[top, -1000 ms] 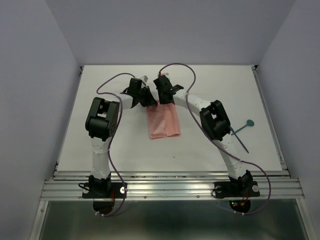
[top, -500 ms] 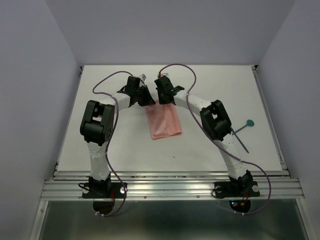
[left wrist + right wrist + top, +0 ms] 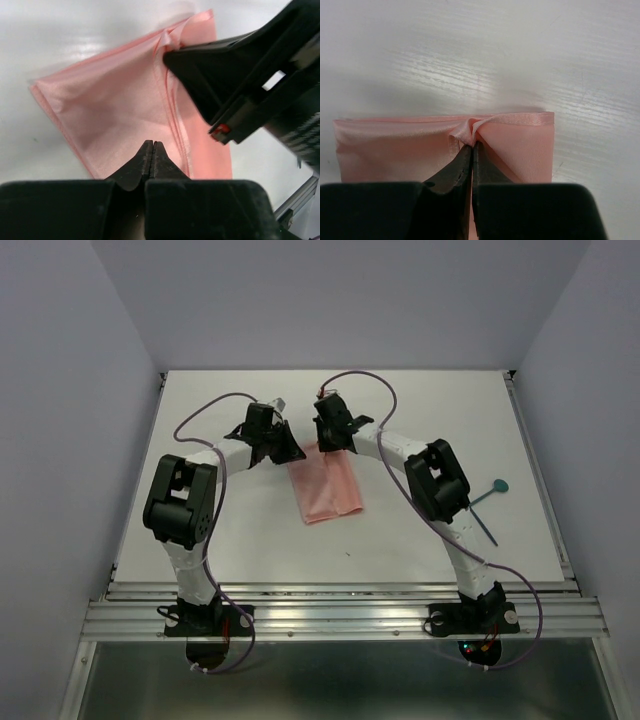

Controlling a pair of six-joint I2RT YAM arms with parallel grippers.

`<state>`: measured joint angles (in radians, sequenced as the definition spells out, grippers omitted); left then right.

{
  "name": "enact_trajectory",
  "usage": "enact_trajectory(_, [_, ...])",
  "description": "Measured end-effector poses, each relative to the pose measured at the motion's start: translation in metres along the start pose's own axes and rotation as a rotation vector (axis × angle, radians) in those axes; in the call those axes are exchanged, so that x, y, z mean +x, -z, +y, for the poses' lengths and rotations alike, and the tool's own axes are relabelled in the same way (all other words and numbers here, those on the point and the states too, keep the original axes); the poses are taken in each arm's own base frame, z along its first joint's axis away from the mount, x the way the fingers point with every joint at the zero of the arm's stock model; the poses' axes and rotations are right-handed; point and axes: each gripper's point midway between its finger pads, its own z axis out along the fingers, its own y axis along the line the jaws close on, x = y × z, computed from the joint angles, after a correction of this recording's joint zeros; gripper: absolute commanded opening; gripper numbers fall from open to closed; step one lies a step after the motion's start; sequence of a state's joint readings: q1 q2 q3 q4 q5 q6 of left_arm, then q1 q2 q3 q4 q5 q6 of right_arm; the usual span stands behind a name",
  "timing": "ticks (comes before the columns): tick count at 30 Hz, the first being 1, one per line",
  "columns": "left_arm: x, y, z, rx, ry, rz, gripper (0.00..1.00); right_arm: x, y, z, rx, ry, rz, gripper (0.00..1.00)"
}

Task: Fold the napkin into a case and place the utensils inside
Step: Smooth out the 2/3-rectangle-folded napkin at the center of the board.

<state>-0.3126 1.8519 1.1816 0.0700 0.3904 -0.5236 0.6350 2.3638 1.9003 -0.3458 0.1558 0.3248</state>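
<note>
Right hand [image 3: 471, 146] pinches the far edge of the napkin [image 3: 520, 145]; left hand [image 3: 152, 148] clenched empty.

Nothing to read here.
I find no letters, numbers, brands or signs on anything within my sight.

There is one pink napkin [image 3: 328, 488] and one white table [image 3: 420, 540]. There are two teal utensils [image 3: 478, 498]: one spoon [image 3: 498, 485] (the one with the round end) and one thin straight piece [image 3: 483, 526]. There are two robot arms, the left arm [image 3: 183, 502] and the right arm [image 3: 437, 483], and two purple cables [image 3: 205, 410], one on each arm.
</note>
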Motion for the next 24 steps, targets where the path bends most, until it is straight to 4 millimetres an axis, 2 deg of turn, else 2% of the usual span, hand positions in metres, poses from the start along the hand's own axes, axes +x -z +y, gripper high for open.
enact_trajectory(6, [0.044,-0.004,0.015,-0.020,0.033,0.099,0.00,0.003,0.003,0.001,-0.012,0.001,0.009,0.01])
enact_trajectory(11, [0.064,-0.006,0.020,-0.034,0.045,0.152,0.00,0.004,0.004,0.000,-0.015,0.020,0.008,0.01])
enact_trajectory(15, [0.074,-0.009,0.027,-0.058,0.053,0.182,0.00,0.007,0.007,-0.001,-0.023,0.050,0.014,0.01])
enact_trajectory(24, [0.071,-0.013,0.026,-0.062,0.055,0.192,0.00,0.015,0.017,-0.008,-0.014,0.090,0.032,0.01])
